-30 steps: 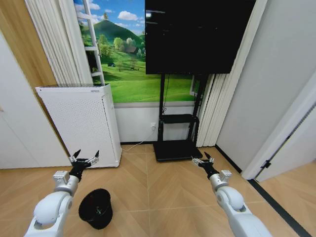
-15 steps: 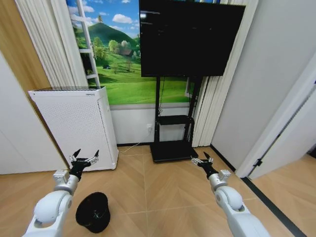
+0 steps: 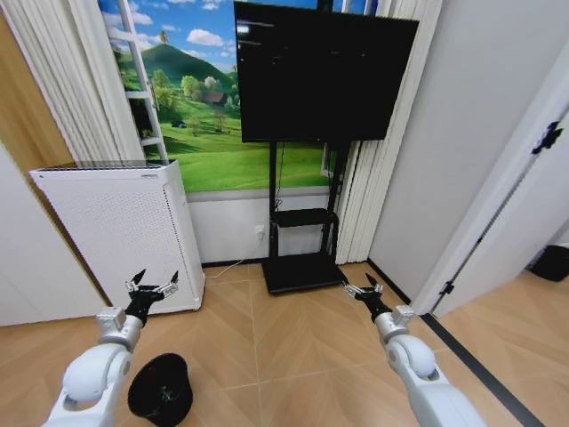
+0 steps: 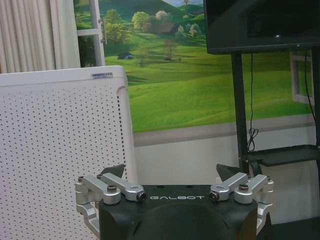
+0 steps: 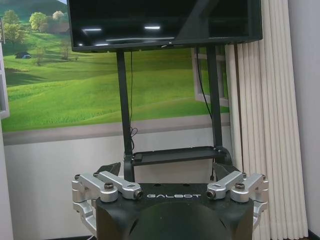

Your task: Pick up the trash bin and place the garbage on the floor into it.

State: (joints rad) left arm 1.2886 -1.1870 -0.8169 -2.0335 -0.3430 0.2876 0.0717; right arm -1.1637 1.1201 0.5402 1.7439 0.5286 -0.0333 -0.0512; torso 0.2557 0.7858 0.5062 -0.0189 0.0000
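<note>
Trash bin (image 3: pixel 161 390) stands on floor below spread-open left pincer (image 3: pixel 152 286).

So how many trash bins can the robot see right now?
1. The black trash bin stands on the wood floor low in the head view, just beside the left arm and below the open left gripper. Others may sit outside the picture.
</note>
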